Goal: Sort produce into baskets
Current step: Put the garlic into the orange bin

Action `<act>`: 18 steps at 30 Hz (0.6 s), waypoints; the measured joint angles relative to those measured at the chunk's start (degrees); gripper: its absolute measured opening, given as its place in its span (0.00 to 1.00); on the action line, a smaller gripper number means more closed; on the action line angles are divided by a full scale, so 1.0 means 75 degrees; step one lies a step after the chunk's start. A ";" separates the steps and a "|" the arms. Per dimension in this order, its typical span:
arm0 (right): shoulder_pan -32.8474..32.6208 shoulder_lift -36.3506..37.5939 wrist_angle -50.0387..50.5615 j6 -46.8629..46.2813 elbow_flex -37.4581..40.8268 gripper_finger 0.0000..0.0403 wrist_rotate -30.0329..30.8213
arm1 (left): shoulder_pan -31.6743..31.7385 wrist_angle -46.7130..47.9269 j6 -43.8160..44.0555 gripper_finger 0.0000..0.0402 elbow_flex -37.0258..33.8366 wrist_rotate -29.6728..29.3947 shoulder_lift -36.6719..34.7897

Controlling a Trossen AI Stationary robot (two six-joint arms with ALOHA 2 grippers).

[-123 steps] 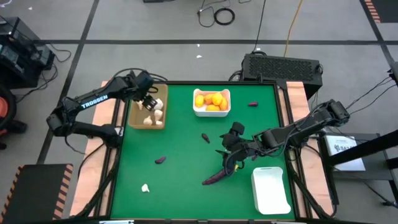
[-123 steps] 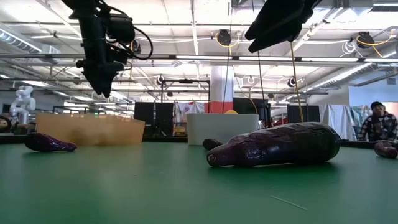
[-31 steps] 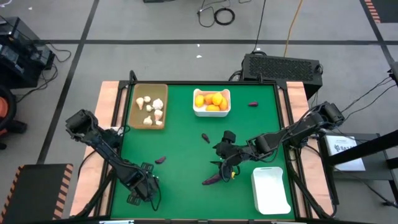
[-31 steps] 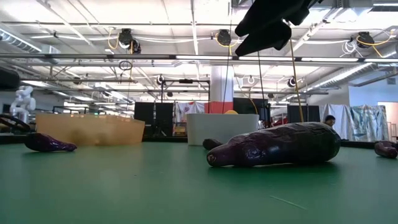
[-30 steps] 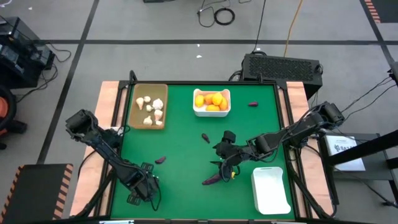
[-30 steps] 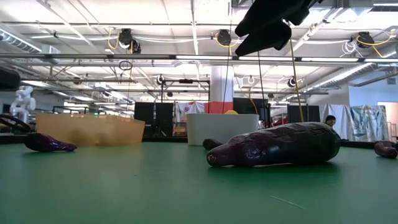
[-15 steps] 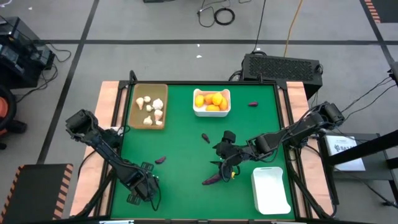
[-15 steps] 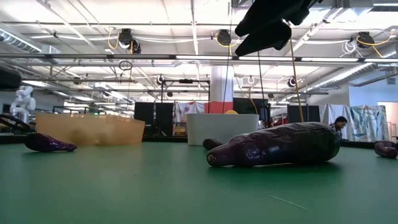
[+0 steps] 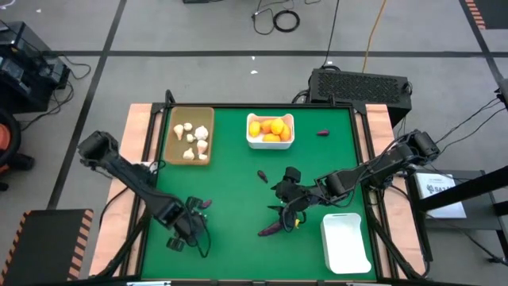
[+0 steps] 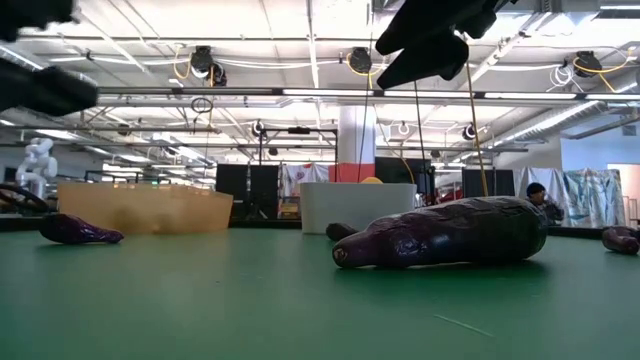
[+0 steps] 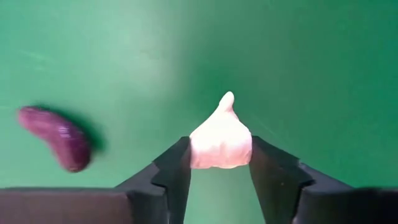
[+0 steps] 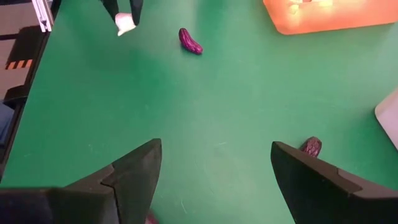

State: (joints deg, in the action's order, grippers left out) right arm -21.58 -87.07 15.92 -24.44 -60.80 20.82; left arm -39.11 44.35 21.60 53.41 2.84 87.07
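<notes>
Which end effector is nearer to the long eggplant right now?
Right. The right end effector hangs open just beside the long eggplant; the left end effector is far across the mat, closed on a garlic bulb.

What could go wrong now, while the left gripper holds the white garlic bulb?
1. The left gripper holds the garlic bulb only by its wide base, so it may slip on the way to the tan tray.
2. A small purple piece lies close by; the arm could knock it while moving.
</notes>
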 joint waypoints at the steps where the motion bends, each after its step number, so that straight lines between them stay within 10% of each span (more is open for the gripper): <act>1: 0.0000 0.0000 0.0000 -0.0022 0.0000 0.73 0.0000 | 0.0098 0.0037 -0.0077 0.38 0.0000 -0.0010 -0.0135; 10: 0.0000 0.0000 -0.0079 -0.0136 0.0000 0.73 0.0000 | 0.1470 0.0717 -0.1691 0.36 0.0000 -0.2580 -0.1932; 18: -0.0050 0.0000 -0.0099 -0.0502 0.0000 0.73 -0.0001 | 0.4747 0.0790 -0.3023 0.36 0.0006 -0.3546 -0.3198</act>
State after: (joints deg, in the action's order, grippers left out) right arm -21.96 -87.07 15.18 -28.20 -60.80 20.81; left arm -3.51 50.28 -1.07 53.45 -23.76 63.08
